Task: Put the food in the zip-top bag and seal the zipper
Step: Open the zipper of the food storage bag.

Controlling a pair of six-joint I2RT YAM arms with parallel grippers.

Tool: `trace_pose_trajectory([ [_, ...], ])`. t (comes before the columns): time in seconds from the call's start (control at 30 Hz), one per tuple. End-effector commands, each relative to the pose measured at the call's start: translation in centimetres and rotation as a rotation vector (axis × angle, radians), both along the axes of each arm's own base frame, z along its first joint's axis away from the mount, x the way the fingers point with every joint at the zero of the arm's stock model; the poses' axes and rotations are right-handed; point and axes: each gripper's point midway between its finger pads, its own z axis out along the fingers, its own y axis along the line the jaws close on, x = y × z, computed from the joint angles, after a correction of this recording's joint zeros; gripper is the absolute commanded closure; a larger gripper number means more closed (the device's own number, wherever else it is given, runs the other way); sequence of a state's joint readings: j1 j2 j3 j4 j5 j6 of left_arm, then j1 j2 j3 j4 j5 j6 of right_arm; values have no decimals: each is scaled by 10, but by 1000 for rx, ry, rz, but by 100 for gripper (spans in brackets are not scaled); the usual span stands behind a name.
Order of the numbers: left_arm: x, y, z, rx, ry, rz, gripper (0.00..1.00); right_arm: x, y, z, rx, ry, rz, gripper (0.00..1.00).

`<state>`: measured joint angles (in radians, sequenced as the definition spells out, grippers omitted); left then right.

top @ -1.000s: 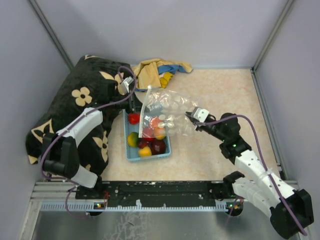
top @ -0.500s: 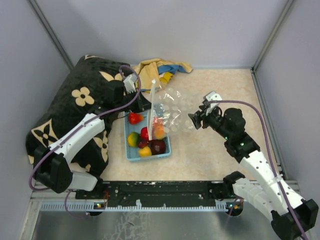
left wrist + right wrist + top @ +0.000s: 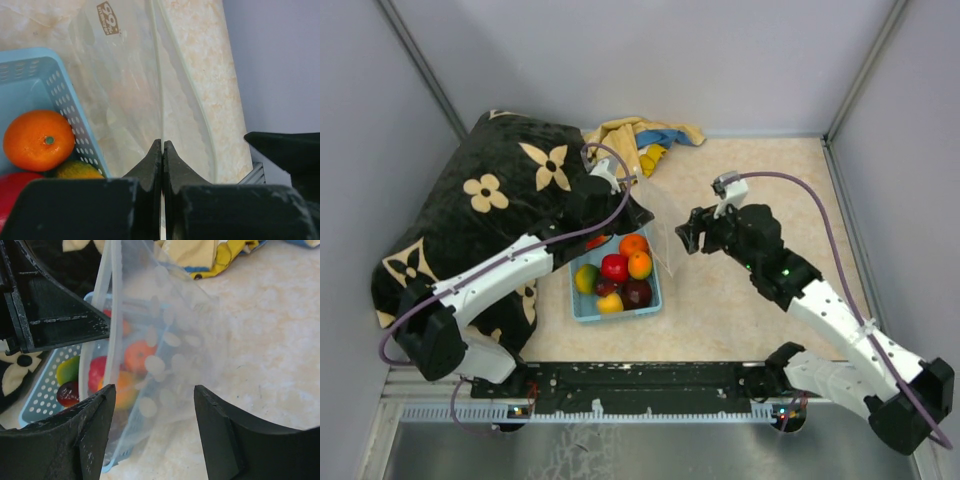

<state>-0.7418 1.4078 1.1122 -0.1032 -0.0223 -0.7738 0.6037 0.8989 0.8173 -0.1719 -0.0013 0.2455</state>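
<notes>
Left gripper [image 3: 163,146] pinches bag [image 3: 125,95] rim beside basket [image 3: 62,97]; right gripper [image 3: 152,392] gapes, empty. Held one-sided, the mouth may sag shut.

Basket [image 3: 616,317] light blue — fruits [image 3: 614,267] orange, red, maroon; cushion [image 3: 470,200] black, tan flowers.
</notes>
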Motion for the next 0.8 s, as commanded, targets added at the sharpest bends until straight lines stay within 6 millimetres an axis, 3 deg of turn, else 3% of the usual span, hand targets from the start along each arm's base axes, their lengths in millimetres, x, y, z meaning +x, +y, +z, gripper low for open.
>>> trace_pose_trajectory([
  [0.0, 12, -12, 5, -23, -24, 65, 100, 11, 18, 30, 51, -36, -44, 35],
  [0.17, 11, -20, 4, -10, -33, 64, 100, 14, 30, 32, -6, -56, -69, 36],
  [0.37, 11, -22, 3, 3, -44, 68, 100, 20, 29, 15, -75, -33, -98, 38],
  [0.63, 10, -28, 5, -1, -47, 54, 100, 19, 44, 1, -91, -8, -43, 33],
  [0.77, 7, -31, 8, -3, -49, 39, 100, 28, 30, -13, -156, -20, -115, 35],
])
